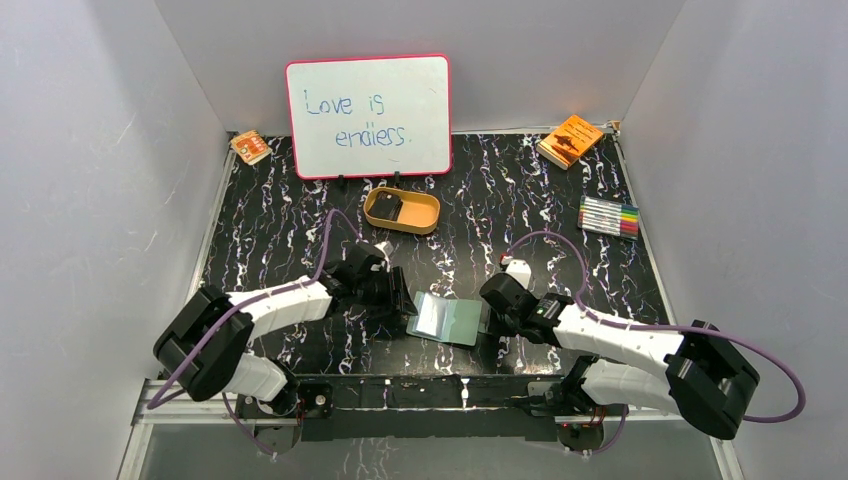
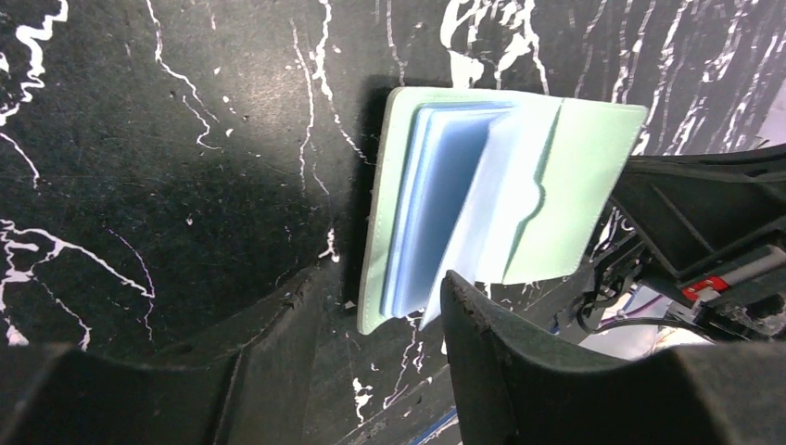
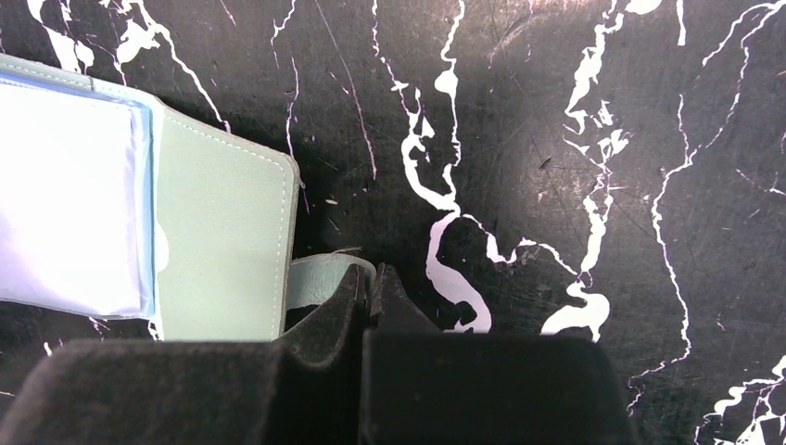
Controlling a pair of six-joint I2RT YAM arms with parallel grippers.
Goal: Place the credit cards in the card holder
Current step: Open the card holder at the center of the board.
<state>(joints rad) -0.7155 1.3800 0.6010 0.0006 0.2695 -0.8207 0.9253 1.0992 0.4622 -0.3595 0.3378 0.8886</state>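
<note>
the card holder is lying open on the black marbled table, near its front edge, between the two grippers. its green covers are spreading flat and the pale blue plastic sleeves inside are facing up. in the left wrist view, one clear sleeve is standing a little higher than the others.

the left gripper is staying just beside the left side of the card holder. its jaws are standing apart, and they are not holding anything; the near corner of the holder is showing between the two fingers.

the right gripper is lying low at the right side of the holder. its jaws are together and are pinching the small green strap that is coming out from the cover's edge.

the credit cards are showing as a dark flat shape in the orange oval tray, well apart from the holder, in front of the whiteboard. a set of markers is lying at the right.
</note>
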